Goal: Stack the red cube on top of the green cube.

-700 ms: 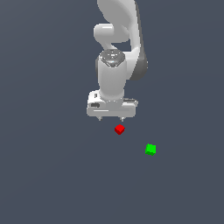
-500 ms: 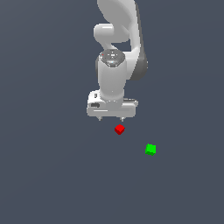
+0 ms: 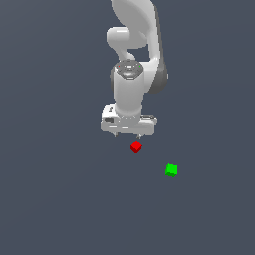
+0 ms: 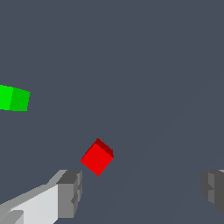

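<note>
Wide-spread and empty, the gripper [image 3: 128,135] hangs from the white arm [image 3: 133,74] over the flat grey floor [image 3: 55,199]; nothing sits between its two short fingers [image 3: 140,135]. In the wrist view the grey pads [image 4: 70,194] stand far apart at either edge of the picture, with the red cube showing in the gap, just beyond them and not held.

Largest in the scene is the floor, a plain dark grey surface that fills both views. Next comes the arm, a bulky white column that reaches down from the top of the exterior view and ends in the pale, box-like hand that carries the fingers, pointing straight down.

Smallest are the two cubes, each far smaller than the gripper. The red cube [image 3: 136,147] rests on the floor just below the fingertips as seen in the exterior view, a little toward that view's right of the gripper's middle. In the wrist view the red cube [image 4: 97,157] lies turned at an angle, near one pad but not touching it. The green cube [image 3: 171,170] sits on the floor well apart from the red one, toward the exterior view's right and lower in that picture. In the wrist view the green cube [image 4: 13,98] is cut off by the picture's edge.
</note>
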Motion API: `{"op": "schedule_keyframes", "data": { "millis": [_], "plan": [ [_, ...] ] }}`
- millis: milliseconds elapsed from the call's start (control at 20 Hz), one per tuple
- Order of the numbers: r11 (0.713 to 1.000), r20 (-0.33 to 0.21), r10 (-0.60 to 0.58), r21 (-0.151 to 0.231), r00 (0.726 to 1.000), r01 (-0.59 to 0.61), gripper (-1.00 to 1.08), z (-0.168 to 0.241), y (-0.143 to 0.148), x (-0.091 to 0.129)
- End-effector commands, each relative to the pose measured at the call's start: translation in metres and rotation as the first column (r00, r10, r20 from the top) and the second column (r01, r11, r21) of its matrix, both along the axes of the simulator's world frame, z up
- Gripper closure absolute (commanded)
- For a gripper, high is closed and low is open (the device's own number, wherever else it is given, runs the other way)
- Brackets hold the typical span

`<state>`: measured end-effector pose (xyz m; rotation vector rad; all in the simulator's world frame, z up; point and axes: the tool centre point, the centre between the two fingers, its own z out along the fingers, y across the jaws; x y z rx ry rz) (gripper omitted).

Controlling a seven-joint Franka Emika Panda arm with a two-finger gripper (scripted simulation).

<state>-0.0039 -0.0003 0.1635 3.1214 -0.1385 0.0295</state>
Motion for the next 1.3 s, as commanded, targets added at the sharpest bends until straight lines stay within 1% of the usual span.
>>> {"op": "schedule_keyframes", "data": {
  "millis": [0,250,400,550,750,950,1250],
  "plan": [
    [0.999,-0.001,-0.039,0.001,0.999,0.039,-0.92,-0.005,0.002,-0.003],
    [0.989,-0.003,-0.145,0.004,0.989,0.145,-0.92,-0.020,0.007,-0.009],
    [0.976,-0.004,-0.220,0.006,0.976,0.220,-0.92,-0.030,0.012,-0.013],
    [0.956,-0.006,-0.293,0.008,0.956,0.293,-0.92,-0.040,0.016,-0.017],
    [0.921,-0.009,-0.389,0.010,0.921,0.389,-0.92,-0.054,0.023,-0.021],
    [0.879,-0.011,-0.477,0.013,0.879,0.477,-0.92,-0.067,0.030,-0.025],
    [0.820,-0.015,-0.572,0.015,0.820,0.573,-0.92,-0.082,0.039,-0.027]
  ]
}}
